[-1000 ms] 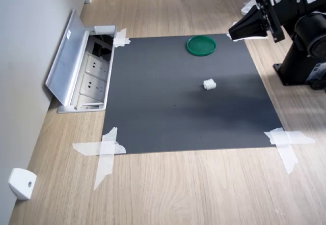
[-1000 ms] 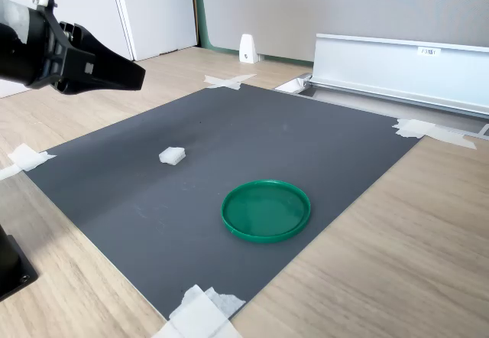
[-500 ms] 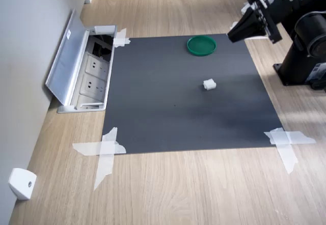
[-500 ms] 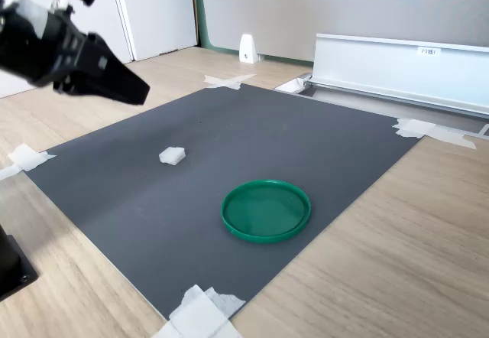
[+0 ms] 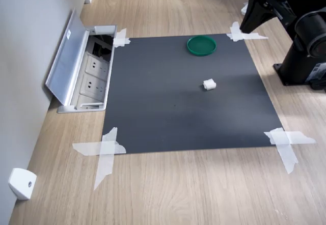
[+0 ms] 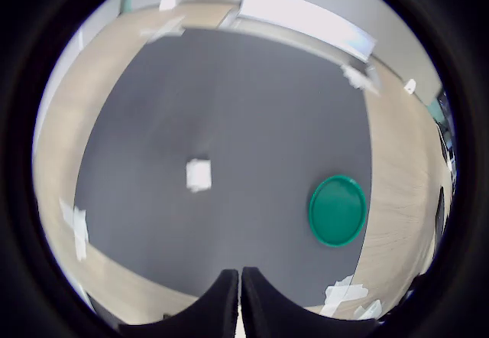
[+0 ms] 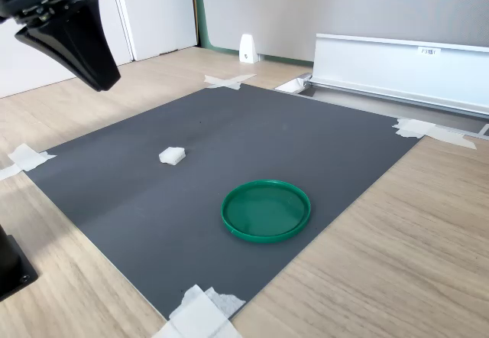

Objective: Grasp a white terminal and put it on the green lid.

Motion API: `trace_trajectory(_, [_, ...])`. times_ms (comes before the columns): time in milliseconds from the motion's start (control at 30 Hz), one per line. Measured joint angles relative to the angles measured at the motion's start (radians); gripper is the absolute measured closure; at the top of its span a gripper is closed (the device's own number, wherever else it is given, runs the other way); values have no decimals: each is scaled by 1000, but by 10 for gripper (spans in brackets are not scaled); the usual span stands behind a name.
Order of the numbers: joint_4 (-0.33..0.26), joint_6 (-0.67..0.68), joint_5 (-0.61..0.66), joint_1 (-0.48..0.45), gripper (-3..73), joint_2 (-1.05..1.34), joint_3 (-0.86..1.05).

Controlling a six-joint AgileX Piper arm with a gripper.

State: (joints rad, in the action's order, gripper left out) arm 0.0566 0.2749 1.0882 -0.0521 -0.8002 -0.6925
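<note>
While well apart on the mat, white terminal (image 5: pixel 209 84), green lid (image 5: pixel 201 45); end effector (image 6: pixel 240 292) pressed together.

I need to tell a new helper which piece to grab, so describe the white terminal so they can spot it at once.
Find the dark grey mat taped to the wooden table top. Near its middle, apart from the round dark-green plastic lid, lies the white terminal, a tiny notched white plastic block. Unlike the flat white tape strips at the corners, it is chunky and stands alone.

On the mat (image 5: pixel 168 108) in the first exterior view, the terminal (image 5: pixel 209 85) lies nearer than the lid (image 5: pixel 201 45), well apart from it.
</note>
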Motion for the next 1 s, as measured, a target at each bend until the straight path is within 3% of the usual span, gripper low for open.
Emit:
trace_trajectory(167, [-39,51,46,0,552,-112,-83])
trace_trajectory(233, [-51,71,49,0,451,-149,-98])
trace_trajectory(400, [-93,99,27,0,113,-226,-106])
trace_trajectory(467, [-107,101,6,0,27,-261,-107])
trace_trajectory(600, [-115,102,-45,0,-24,-344,-107])
trace_trajectory(1000, [-87,103,-206,34,-29,-461,-92])
